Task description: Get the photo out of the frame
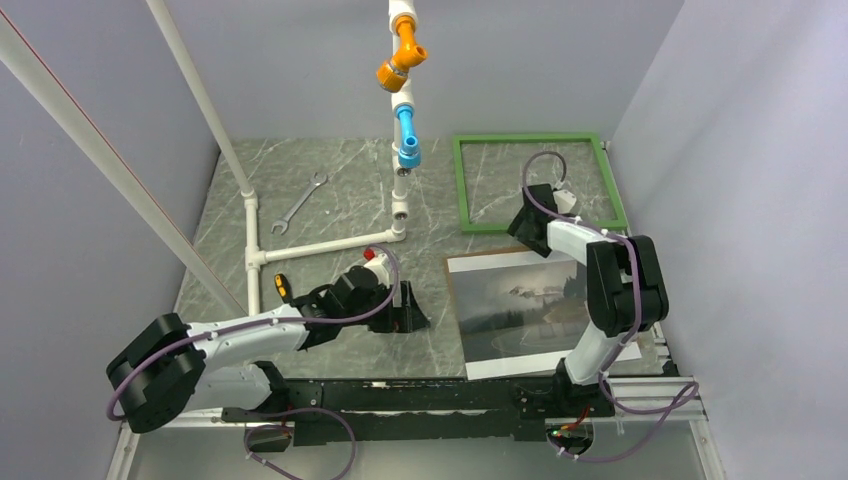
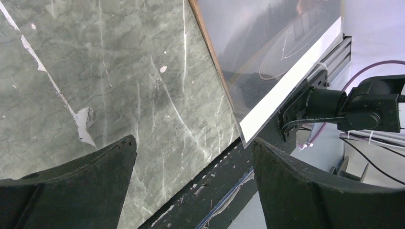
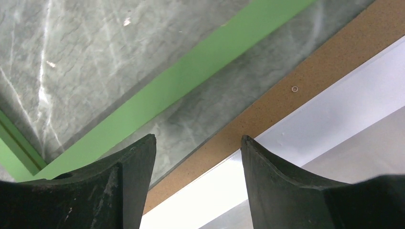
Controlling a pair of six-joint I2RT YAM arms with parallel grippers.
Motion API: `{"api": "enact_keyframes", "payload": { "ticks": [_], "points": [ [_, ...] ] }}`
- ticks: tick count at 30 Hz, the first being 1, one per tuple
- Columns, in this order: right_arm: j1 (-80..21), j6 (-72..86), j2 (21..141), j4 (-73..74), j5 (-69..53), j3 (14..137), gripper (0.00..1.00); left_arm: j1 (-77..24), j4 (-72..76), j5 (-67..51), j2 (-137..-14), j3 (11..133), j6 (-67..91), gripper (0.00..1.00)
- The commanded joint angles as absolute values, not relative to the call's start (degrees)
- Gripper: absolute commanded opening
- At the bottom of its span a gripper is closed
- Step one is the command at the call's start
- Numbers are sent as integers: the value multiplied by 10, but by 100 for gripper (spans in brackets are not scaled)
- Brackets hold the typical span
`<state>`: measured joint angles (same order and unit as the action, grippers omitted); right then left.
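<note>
The green frame (image 1: 462,185) lies flat at the back right, with bare table showing through its opening. The photo (image 1: 510,300), grey with a white border, lies flat in front of the frame on a brown fibreboard panel (image 3: 296,95). My right gripper (image 1: 519,228) is open and empty, hovering over the gap between the frame's near bar (image 3: 191,71) and the photo's far white border (image 3: 334,90). My left gripper (image 1: 405,312) is open and empty, low over the table just left of the photo (image 2: 267,43), whose near corner shows close to its right finger (image 2: 296,181).
A white pipe assembly (image 1: 320,245) with orange (image 1: 400,55) and blue (image 1: 408,135) fittings stands at the back centre. A wrench (image 1: 298,203) lies to the left of its fittings. A small yellow and black object (image 1: 282,288) lies by the left arm. A metal rail (image 2: 329,62) borders the table's near edge.
</note>
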<state>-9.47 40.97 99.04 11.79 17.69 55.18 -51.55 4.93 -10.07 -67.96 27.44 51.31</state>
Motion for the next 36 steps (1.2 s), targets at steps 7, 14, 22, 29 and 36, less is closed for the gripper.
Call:
{"api": "enact_keyframes", "payload": {
  "ticks": [7, 14, 22, 29, 36],
  "points": [
    [-78, 414, 905, 102, 180, 474, 68, -523, 53, -93, -697, 306, 509, 93],
    [-141, 369, 831, 90, 194, 477, 72, -524, 86, -119, -763, 336, 511, 93],
    [-221, 366, 778, 191, 114, 504, 74, -541, 163, -143, -839, 355, 537, 93],
    [-237, 398, 698, 259, 52, 397, 73, -569, 302, -190, -931, 345, 601, 91],
    [-216, 454, 654, 270, 116, 326, 72, -591, 352, -185, -966, 342, 642, 90]
  ]
}}
